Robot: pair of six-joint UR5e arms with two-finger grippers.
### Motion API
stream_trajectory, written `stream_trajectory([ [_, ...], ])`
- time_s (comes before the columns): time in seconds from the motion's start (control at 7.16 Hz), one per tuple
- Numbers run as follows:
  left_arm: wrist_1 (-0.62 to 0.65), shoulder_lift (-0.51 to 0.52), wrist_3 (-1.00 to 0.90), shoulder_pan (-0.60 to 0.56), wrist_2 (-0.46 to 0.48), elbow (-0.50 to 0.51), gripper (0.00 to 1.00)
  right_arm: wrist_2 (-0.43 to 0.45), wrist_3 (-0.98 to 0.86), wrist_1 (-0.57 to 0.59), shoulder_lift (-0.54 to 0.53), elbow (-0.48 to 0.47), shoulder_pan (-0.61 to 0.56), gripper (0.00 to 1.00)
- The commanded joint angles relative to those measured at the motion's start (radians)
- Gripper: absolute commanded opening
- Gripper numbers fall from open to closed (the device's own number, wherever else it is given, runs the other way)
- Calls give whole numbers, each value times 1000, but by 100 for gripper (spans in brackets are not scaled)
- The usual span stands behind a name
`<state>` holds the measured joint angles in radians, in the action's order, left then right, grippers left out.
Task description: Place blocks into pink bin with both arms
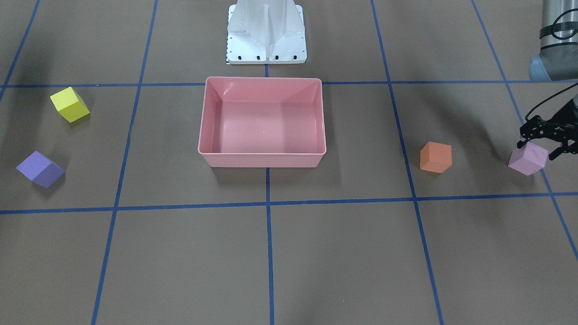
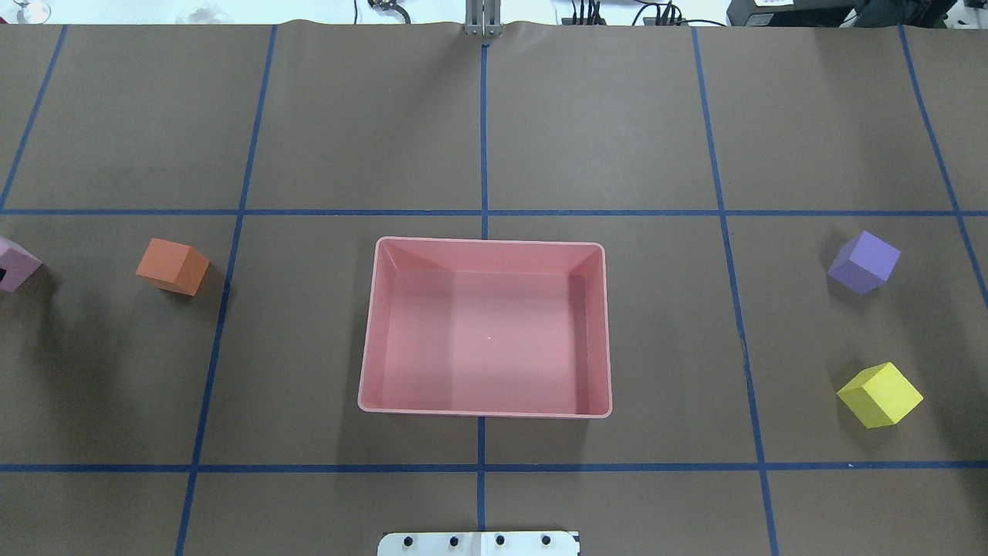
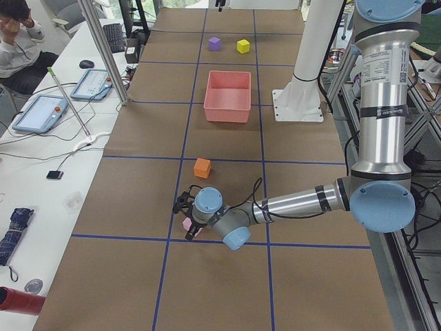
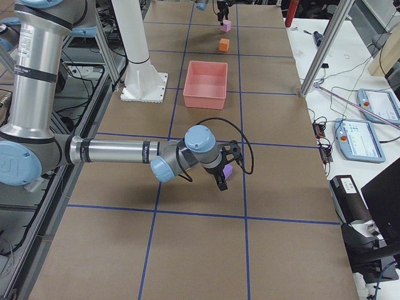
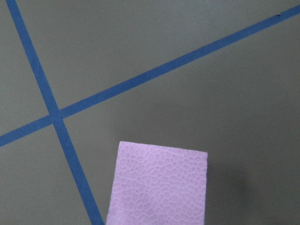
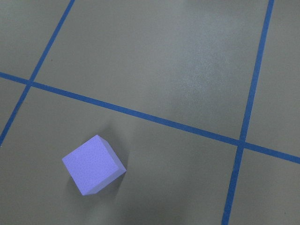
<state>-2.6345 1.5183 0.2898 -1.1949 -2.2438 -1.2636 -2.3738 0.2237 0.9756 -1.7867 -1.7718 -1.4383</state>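
Note:
The pink bin (image 1: pixel 262 160) stands empty at the table's middle, also in the overhead view (image 2: pixel 485 409). My left gripper (image 1: pixel 538 149) is low at the table's edge, its fingers (image 1: pixel 522 143) open on both sides of the light pink block (image 1: pixel 528 159), which fills the bottom of the left wrist view (image 5: pixel 159 185). The orange block (image 1: pixel 435 157) lies between it and the bin. The purple block (image 2: pixel 864 262) and the yellow block (image 2: pixel 880 395) lie on the other side. My right gripper (image 4: pixel 229 165) hovers near the purple block (image 6: pixel 93 165); it is open.
The white post stands just behind the bin. Blue tape lines (image 2: pixel 483 467) cross the brown table cover. Tablets and a person (image 3: pixel 17 31) are at a side table past the left arm.

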Motion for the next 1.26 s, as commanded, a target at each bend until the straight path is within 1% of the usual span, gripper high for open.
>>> stream_trajectory([
  [0.0,1,10,2,0,21,0,99,4,0,0,1,2,-1,99],
  [0.14,-1,10,2,0,23,-2,85,4,0,0,1,3,-1,100],
  [0.28,-2,8,2,1,23,-2,63,4,0,0,1,3,-1,100],
  [0.42,-4,8,0,2,23,-3,63,4,0,0,1,3,-1,99],
  [0.56,-4,8,2,2,17,-13,58,4,0,0,1,3,1,99],
  [0.7,2,11,11,2,9,-38,44,4,0,0,1,3,-1,99],
  [0.84,42,13,14,0,-46,-92,42,1,2,0,1,3,-1,100],
  [0.98,147,11,17,-12,-98,-205,42,-4,3,0,4,3,1,99],
  [1.12,315,13,35,-17,-94,-358,42,-5,20,2,9,3,-1,99],
])
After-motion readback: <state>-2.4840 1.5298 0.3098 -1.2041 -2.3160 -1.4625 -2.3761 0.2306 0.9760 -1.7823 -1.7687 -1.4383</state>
